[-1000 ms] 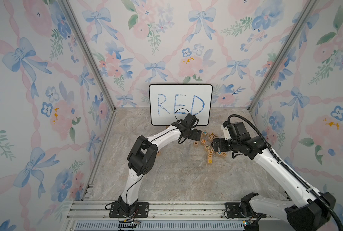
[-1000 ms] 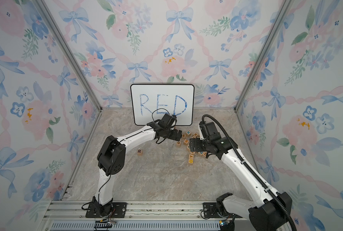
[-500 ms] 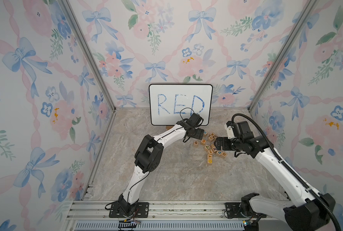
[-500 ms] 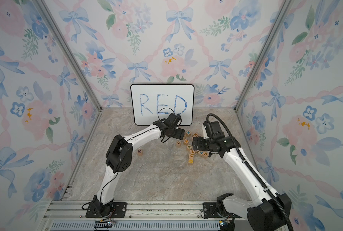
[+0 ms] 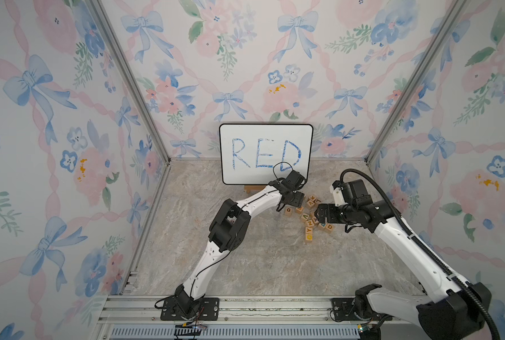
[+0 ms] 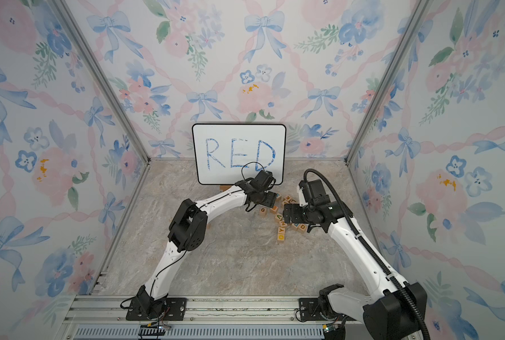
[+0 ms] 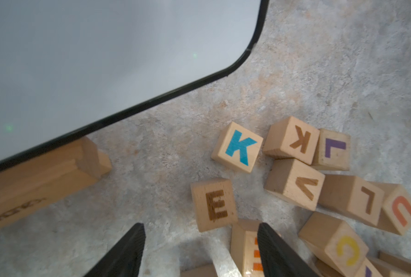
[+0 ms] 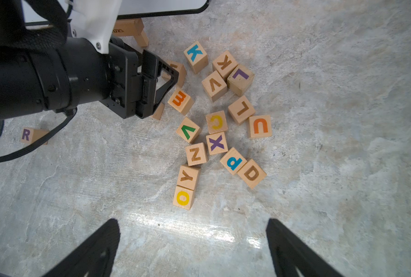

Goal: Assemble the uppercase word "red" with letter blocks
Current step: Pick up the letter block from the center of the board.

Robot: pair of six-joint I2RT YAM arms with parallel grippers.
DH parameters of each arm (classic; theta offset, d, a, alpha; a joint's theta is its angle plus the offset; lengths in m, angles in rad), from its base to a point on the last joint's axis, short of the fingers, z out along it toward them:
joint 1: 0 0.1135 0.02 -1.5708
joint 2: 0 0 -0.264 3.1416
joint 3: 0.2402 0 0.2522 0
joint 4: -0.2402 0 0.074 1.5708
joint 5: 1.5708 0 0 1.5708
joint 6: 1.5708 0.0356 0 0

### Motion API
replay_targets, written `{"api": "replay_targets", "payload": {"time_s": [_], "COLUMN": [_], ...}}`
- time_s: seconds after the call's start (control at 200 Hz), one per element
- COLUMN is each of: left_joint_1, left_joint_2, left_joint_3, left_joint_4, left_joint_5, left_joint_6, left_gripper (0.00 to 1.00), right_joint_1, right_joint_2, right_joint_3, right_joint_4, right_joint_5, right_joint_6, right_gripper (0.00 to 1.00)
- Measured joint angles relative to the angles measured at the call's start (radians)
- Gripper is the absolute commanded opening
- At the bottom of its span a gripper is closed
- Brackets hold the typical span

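Near the lower corner of the white board with blue handwritten RED point(image 5: 266, 153), the small light-wood cube printed with a brown E point(image 8: 180, 100) sits flat on the marbled grey worktop point(image 8: 331, 144), among loose letter cubes point(image 8: 216, 143). My left end effector point(image 7: 200, 229) is just above it, jaws apart and not clamped; I judge that lets me pinch it out without dragging neighbours. A cube has no long axis. Its E faces up, roughly in line with the board's writing. Farther from the board, the brown-orange D cube point(image 8: 252, 173) touches a blue P cube point(image 8: 233, 162). The dark R cube point(image 8: 26, 135) sits alone before the board's opposite end. My right end effector point(image 8: 192, 221) hangs wide, empty.
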Motion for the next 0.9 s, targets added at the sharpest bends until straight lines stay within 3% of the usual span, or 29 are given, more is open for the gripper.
{"api": "replay_targets", "payload": {"time_s": [0.59,0.815,0.9], "left_joint_1": [0.000,0.000,0.000], "left_joint_2": [0.077,0.107,0.112], "left_joint_3": [0.053,0.069,0.079], "left_joint_4": [-0.004,-0.003,-0.004], "left_joint_5": [0.000,0.000,-0.003], "left_joint_6": [-0.005,-0.006,-0.005], "left_gripper": [0.63,0.56,0.48], "right_joint_1": [-0.016,-0.017,-0.021], "right_joint_2": [0.000,0.000,0.000], "right_joint_3": [-0.002,-0.002,-0.002], "right_joint_4": [-0.008,-0.008,-0.007], "right_joint_5": [0.000,0.000,0.000], "right_joint_6": [0.000,0.000,0.000], "right_gripper": [0.97,0.97,0.97]}}
